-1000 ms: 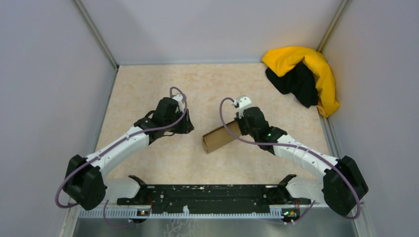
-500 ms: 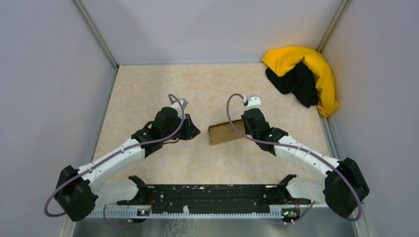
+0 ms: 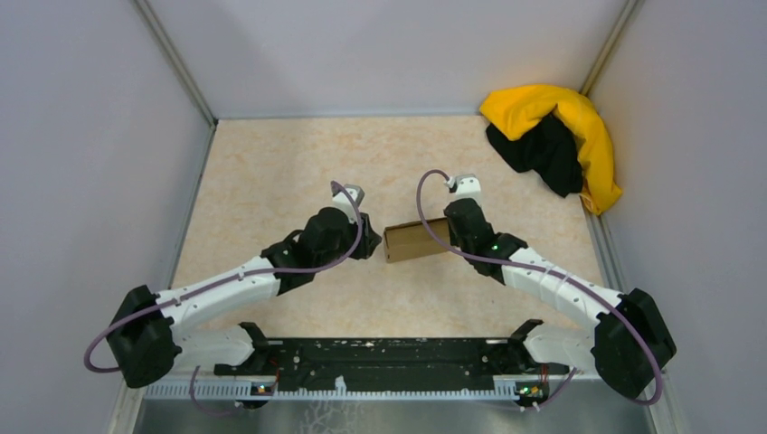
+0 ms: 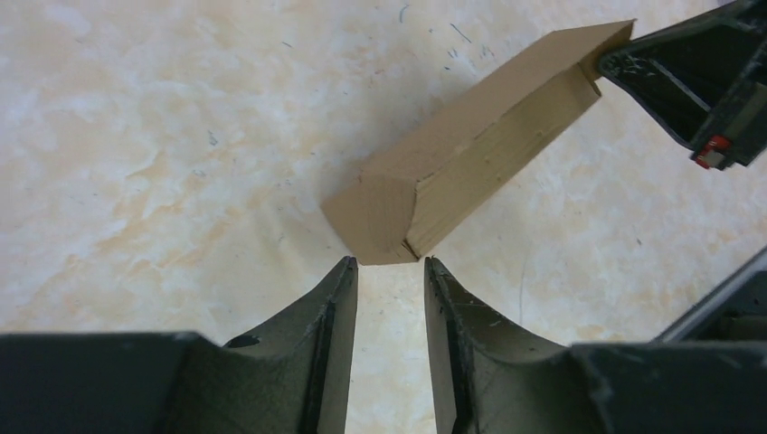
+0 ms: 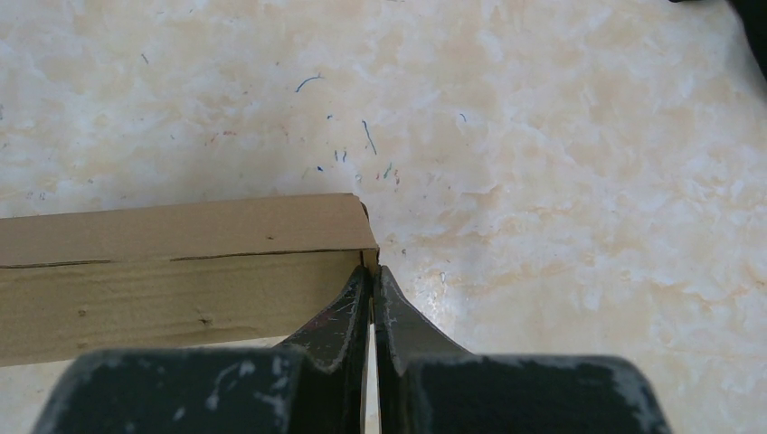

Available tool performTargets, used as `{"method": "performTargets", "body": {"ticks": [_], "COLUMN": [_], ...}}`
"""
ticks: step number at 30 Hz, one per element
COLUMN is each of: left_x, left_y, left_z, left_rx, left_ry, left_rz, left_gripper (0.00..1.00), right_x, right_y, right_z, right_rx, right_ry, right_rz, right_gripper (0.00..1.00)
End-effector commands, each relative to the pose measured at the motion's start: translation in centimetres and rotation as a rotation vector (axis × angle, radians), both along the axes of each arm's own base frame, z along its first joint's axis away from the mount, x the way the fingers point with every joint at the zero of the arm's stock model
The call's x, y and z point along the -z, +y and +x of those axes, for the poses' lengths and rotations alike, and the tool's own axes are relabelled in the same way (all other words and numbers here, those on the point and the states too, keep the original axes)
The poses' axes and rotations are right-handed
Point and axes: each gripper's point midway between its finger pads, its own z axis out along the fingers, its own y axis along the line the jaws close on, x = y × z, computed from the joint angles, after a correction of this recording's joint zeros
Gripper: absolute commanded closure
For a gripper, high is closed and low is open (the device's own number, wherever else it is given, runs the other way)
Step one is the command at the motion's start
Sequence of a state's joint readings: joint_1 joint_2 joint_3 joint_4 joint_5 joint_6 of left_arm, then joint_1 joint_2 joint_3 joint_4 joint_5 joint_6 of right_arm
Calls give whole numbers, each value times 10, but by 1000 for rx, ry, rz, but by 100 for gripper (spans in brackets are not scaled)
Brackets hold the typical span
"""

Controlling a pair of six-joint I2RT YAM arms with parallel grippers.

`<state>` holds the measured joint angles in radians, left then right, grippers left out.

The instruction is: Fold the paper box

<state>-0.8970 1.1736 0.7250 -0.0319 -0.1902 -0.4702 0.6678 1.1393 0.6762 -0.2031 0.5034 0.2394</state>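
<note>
From above, the box (image 3: pixel 411 241) sits in the middle of the table (image 3: pixel 271 172), between my left hand (image 3: pixel 369 244) and right hand (image 3: pixel 449 237). At my left wrist, the left hand (image 4: pixel 391 267) is open and empty, tips just short of the box's (image 4: pixel 461 163) near end. At my right wrist, the right hand (image 5: pixel 371 289) is closed, pinching the box's (image 5: pixel 172 271) end edge. That pinch is thin; pushing from the left could, I judge, twist the box free.

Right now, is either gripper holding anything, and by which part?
The right gripper pinches the paper box by the thin cardboard edge at one end corner. The left gripper, open, sits just short of the other end, holding nothing.
</note>
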Motion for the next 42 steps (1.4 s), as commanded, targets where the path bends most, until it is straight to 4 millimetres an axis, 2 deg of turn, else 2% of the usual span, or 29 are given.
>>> {"method": "performTargets", "body": {"ticks": [1,10,19,30,42], "left_x": [-17,-12,-8,-2,8], "left_y": [-1,-15,-20,-24,-21], "left_z": [21,27,28,34,34], "left_rx": [-43,24,34,21,-8], "left_ry": [-104,-140,-144,-136,-80], "left_rz": [29,99,135,172,227], "left_gripper": [58,58,59,74,83], "right_x": [-16,-17,-15,-15,-15], "right_y": [5,8,9,11,12], "right_z": [5,5,5,5,5], "right_rx": [6,-1,-3,-7,-5], "right_ry": [-30,-30,-25,-24,-22], "right_rz": [24,34,43,49,62], "right_gripper": [100,100,100,100,100]}}
